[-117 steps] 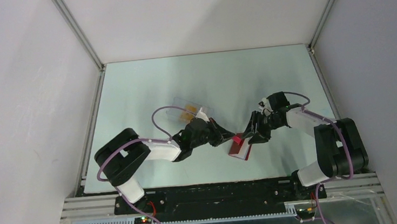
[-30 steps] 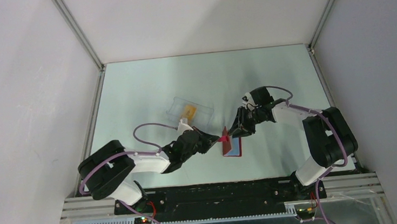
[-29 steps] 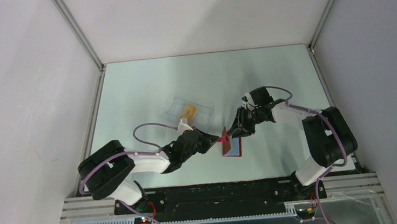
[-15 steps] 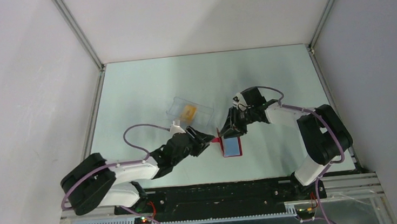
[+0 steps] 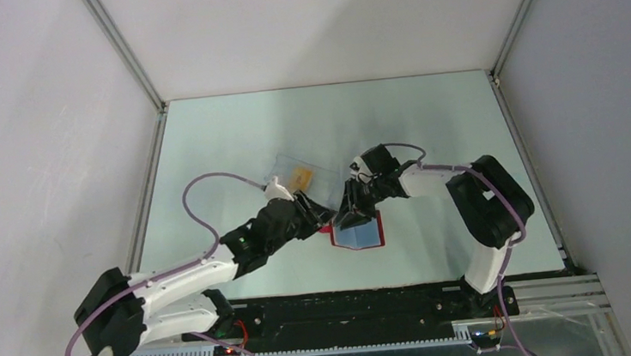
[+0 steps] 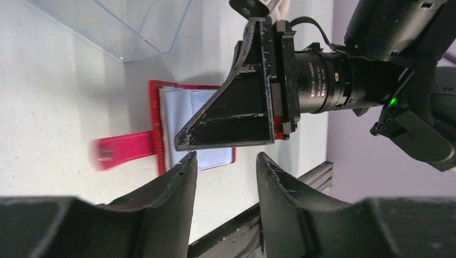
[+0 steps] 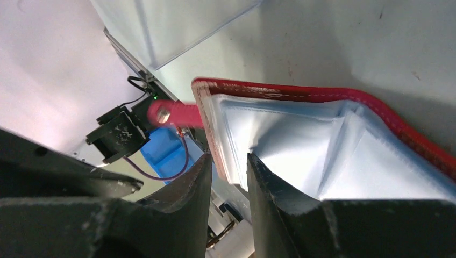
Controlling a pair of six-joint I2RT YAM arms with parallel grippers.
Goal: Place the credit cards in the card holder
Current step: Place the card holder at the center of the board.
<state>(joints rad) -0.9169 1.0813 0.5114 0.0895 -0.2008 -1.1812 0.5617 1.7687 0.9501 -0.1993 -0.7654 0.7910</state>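
Card holder (image 5: 360,235) lies open on your pale table (image 5: 231,134), tab (image 6: 121,150) toward the empty, parted left gripper (image 6: 226,157); grip of right gripper (image 7: 228,157) unclear.

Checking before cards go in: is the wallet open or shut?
Open: the wallet lies spread flat, blue-grey inside facing up, its tab sticking out unfastened.
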